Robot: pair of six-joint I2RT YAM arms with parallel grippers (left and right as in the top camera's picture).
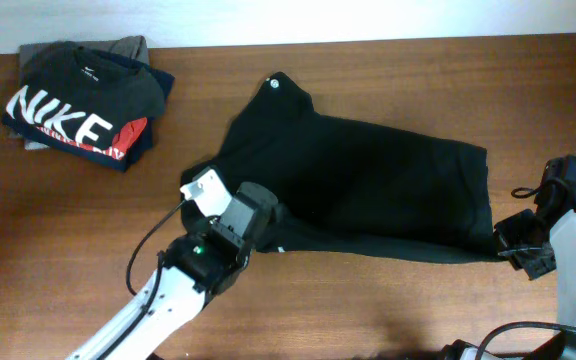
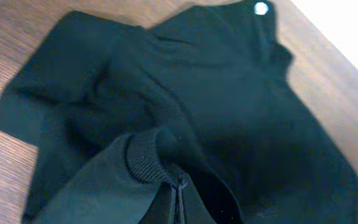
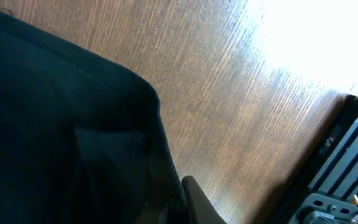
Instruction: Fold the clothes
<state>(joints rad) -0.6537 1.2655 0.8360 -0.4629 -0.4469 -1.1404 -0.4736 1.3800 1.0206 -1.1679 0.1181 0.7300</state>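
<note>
Across the wooden table, we see the soft black clothes lying spread. Our left end effector, angled low, pinches the ribbed cuff. Our right end effector meets the right hem, and we cannot tell its grip.

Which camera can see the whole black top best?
The overhead view: nearly the whole black top shows, neck tag included. The left wrist view shows only a close part, with a ribbed cuff and the tag. The right wrist view shows just one dark edge on the wooden table.
</note>
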